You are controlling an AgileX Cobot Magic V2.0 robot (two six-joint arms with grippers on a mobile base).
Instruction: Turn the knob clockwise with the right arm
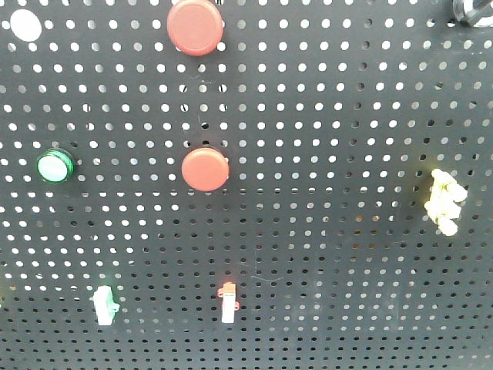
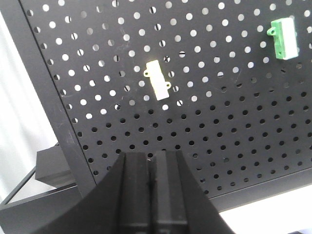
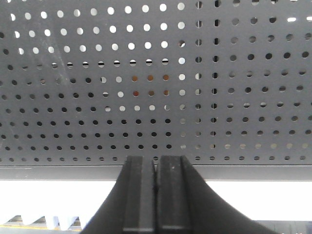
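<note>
Both sets of jaws are pressed together with nothing between them. In the right wrist view the right gripper (image 3: pixel 156 195) shows two black pads meeting at a thin seam, and straight ahead of the jaws stands only the black perforated metal panel (image 3: pixel 234 112) with its lower frame bar just beyond their tips. No fitting lies ahead of these jaws in that view.

The left gripper (image 2: pixel 155 195) is likewise closed on nothing. Above and ahead of its jaws a small cream plastic block with two mounting ears (image 2: pixel 158 79) sits on the panel, and far up to their right is a green and white plastic block (image 2: pixel 284 38).

The small black round knob with a pale stripe (image 1: pixel 471 11) appears only in the front view, cut off at the top right corner of the panel, so its outline is probably only partly shown; neither gripper is seen near it. That view also holds two flat red round push-buttons (image 1: pixel 195 27) (image 1: pixel 205 169), a green-rimmed round button (image 1: pixel 55 166) and a pale yellow plastic fitting (image 1: pixel 444 202).
</note>
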